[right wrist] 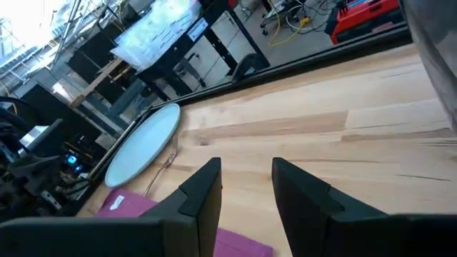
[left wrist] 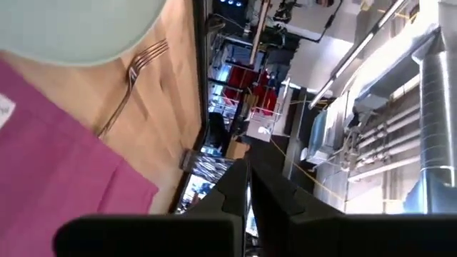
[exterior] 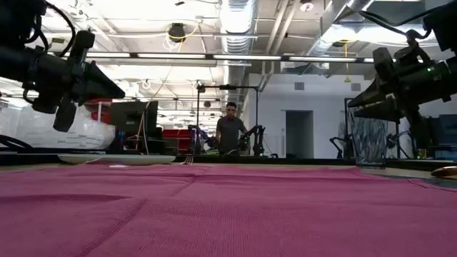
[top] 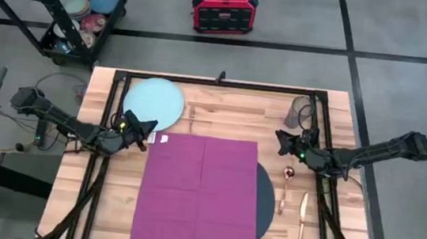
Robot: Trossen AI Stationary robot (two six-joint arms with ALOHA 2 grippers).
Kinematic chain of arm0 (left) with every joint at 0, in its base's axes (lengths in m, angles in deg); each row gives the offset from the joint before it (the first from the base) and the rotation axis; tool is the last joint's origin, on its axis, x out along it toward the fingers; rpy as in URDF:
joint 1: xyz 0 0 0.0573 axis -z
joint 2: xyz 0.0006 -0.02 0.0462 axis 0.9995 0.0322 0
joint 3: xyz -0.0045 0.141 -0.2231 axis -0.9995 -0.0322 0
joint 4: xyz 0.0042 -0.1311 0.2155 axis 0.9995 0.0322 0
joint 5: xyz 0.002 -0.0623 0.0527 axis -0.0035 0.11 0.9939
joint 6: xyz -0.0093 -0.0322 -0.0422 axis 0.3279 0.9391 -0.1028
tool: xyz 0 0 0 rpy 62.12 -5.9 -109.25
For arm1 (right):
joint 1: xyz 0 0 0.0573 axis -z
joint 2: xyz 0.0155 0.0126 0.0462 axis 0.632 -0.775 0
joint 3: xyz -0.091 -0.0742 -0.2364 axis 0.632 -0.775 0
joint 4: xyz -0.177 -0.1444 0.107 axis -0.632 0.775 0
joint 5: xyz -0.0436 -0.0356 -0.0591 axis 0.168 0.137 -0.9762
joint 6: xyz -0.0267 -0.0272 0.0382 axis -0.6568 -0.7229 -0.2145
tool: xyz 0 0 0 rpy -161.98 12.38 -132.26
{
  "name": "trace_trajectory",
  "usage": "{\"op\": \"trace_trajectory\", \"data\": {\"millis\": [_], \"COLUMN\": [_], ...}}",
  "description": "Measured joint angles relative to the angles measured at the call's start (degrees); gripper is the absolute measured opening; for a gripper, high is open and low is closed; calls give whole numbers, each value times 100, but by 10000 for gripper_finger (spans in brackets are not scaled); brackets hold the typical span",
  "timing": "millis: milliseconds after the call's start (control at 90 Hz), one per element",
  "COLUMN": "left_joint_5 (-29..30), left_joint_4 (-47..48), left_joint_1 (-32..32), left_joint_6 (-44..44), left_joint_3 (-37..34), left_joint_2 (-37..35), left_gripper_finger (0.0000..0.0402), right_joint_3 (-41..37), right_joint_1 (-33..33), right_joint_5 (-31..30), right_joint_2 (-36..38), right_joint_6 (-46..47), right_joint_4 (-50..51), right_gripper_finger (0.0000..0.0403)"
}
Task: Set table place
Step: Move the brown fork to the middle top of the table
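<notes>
The magenta napkin (top: 199,194) lies spread flat on the table (top: 222,108). It covers most of the dark round mat, whose right rim (top: 266,201) sticks out. The pale blue plate (top: 153,101) lies at the far left, with a fork (left wrist: 132,86) beside it. The glass tumbler (top: 299,113) stands at the far right. A copper spoon (top: 287,179) and knife (top: 301,220) lie right of the mat. My left gripper (top: 144,127) hovers shut over the napkin's far left corner. My right gripper (top: 281,138) hovers open near the tumbler, holding nothing.
A black cart of dishes (top: 82,10) and a red box (top: 224,8) stand on the floor beyond the table's far edge. A person (exterior: 230,128) stands far back in the room. Bare wood shows between plate and tumbler.
</notes>
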Motion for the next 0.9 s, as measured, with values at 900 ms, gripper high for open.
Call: {"op": "trace_trajectory", "data": {"millis": [900], "left_joint_5": [-672], "left_joint_4": [633], "left_joint_1": [-155], "left_joint_6": [-1768], "left_joint_3": [0], "left_joint_2": [2], "left_gripper_finger": [0], "right_joint_3": [0], "right_joint_1": [0], "right_joint_5": [2], "right_joint_2": [0], "right_joint_6": [-13], "right_joint_4": [286], "right_gripper_finger": [114]}}
